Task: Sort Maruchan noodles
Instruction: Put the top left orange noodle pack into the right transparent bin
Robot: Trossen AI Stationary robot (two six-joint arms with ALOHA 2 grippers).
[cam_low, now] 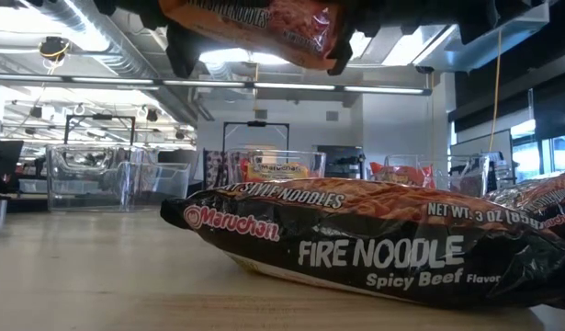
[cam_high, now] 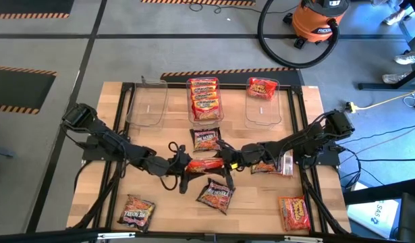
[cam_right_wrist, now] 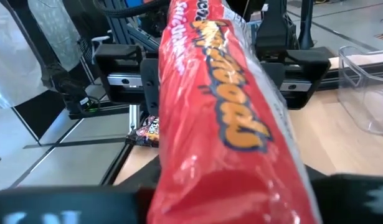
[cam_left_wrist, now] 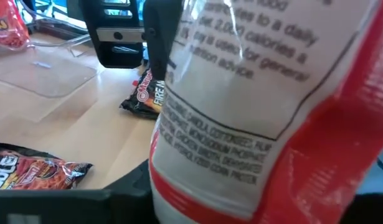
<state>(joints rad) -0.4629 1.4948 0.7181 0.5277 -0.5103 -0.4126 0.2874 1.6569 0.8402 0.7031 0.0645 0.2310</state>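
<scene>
Above the bench centre, both end effectors, left point(cam_high: 182, 163) and right point(cam_high: 225, 162), clasp one glossy red noodle packet point(cam_high: 204, 163); uneven release at 3 o'clock could drop it.

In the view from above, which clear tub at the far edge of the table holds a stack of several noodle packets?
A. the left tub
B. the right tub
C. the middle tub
C: the middle tub holds a stack of packets; the left tub looks empty, and the right tub holds only red packaging.

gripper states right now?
Left gripper: shut on the red packet.
Right gripper: shut on the same packet.
</scene>
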